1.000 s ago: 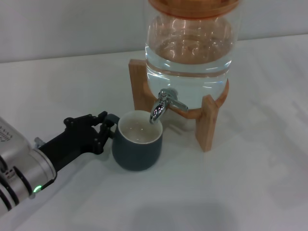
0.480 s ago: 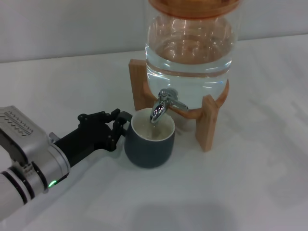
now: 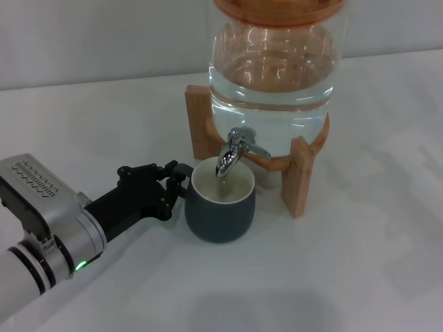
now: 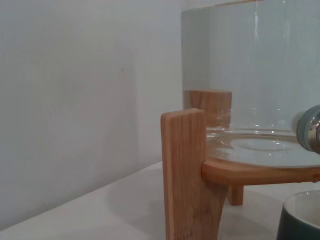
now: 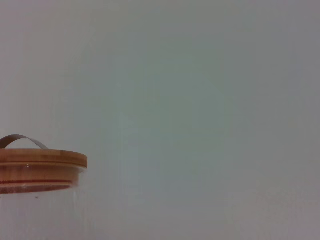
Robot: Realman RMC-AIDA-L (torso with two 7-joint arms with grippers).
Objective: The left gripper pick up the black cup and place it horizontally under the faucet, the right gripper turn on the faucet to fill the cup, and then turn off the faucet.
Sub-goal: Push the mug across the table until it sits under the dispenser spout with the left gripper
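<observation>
Head view. The black cup [image 3: 220, 207] is a squat, rounded mug with a dark slate outer wall and a cream-white interior; it stands upright on the white worktop [image 3: 360, 263], mouth up. Its small loop handle points toward 9 o'clock and sits between the fingers of the left pincer [image 3: 176, 181], which is closed narrowly on that handle. The left pincer is a black linkage-bar claw on a silver-grey cylindrical arm carrying a small green light [image 3: 81, 265]; the arm enters from 8 o'clock.

The faucet [image 3: 235, 151], a shiny chrome spigot with a lever handle, projects from the front of the clear glass dispenser [image 3: 273, 76]; its down-turned spout hangs over the far part of the cup's mouth, just above the rim. The dispenser holds water and rests in a wooden stand [image 3: 299, 176]. One stand leg is just beside the cup at 3 o'clock, another behind it at 11 o'clock, so the cup sits close between the legs.

Open worktop extends at 6 and 4 o'clock from the cup.

Left wrist view. A stand leg [image 4: 186, 175] and the dispenser's glass base fill the right half of the frame; the cup's rim [image 4: 300, 217] shows in one corner.

Right wrist view. Only the dispenser's wooden lid [image 5: 40, 170] against a plain wall is seen; the right pincer is out of sight.
</observation>
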